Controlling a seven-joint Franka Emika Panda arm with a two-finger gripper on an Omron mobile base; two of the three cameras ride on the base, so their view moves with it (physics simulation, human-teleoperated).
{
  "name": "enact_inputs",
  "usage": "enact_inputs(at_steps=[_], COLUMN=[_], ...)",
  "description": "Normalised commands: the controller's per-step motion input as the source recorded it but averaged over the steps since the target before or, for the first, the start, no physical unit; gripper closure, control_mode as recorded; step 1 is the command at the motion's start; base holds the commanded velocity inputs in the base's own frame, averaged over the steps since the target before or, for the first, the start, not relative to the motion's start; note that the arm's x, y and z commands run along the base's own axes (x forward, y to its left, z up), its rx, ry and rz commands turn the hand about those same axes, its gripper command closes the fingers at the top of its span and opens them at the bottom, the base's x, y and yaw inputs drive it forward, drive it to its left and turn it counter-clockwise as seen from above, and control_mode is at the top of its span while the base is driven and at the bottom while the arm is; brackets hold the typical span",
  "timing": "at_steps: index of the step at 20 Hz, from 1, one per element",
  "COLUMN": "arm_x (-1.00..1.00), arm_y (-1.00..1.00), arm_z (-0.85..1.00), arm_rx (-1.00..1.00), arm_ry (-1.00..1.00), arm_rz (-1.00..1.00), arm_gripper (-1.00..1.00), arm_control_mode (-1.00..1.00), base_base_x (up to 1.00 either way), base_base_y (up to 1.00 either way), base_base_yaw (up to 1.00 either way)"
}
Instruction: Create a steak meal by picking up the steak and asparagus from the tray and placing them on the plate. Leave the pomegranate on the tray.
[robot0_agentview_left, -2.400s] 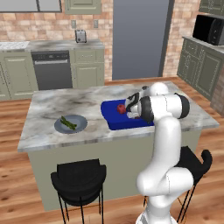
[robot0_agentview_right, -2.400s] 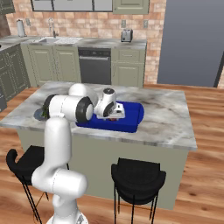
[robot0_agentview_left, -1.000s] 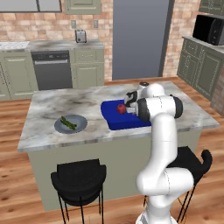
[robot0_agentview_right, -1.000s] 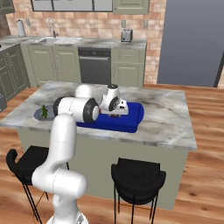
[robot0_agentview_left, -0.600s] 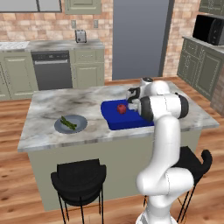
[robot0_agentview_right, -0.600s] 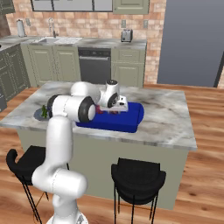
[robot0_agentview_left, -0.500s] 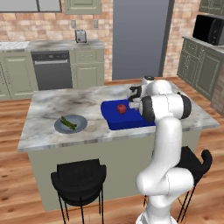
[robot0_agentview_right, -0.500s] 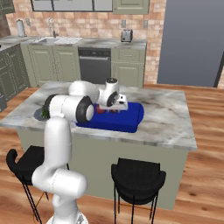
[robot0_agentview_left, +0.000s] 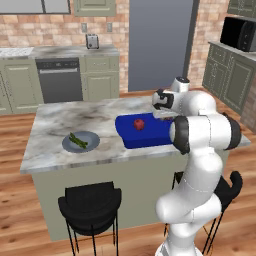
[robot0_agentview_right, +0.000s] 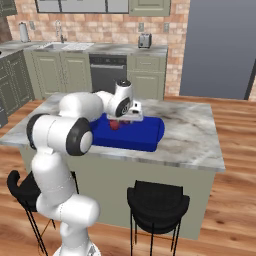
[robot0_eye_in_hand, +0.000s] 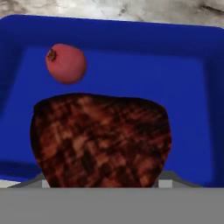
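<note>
The steak, dark red-brown, sits close in the hand view and hides the fingertips. My gripper is shut on it above the right part of the blue tray. The round red pomegranate lies on the tray floor to the left of the hand, and beyond the steak in the hand view. The asparagus lies on the grey-blue plate near the island's left end. In the right base view the gripper hangs over the tray.
The tray and plate rest on a marble island. Two black stools stand at its near side. Cabinets, a dishwasher and a toaster line the far wall. A microwave sits at the right.
The hand has shifted a little to the right over the tray with the steak. The pomegranate and the asparagus have stayed where they were.
</note>
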Motion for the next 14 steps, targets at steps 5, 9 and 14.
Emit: enact_inputs(at_steps=[5, 9, 14], arm_x=[-0.38, -0.21, -0.18], arm_y=[0.46, 0.75, 0.93], arm_z=[0.56, 0.14, 0.00], arm_rx=[0.06, 0.01, 0.00], arm_ry=[0.00, 0.00, 0.03], arm_rz=[0.12, 0.16, 0.17], arm_gripper=[1.00, 1.00, 1.00], arm_control_mode=[-1.00, -1.00, -1.00], base_base_x=[0.00, 0.00, 0.00], base_base_y=[0.00, 0.00, 0.00], base_base_yaw=[0.00, 0.00, 0.00])
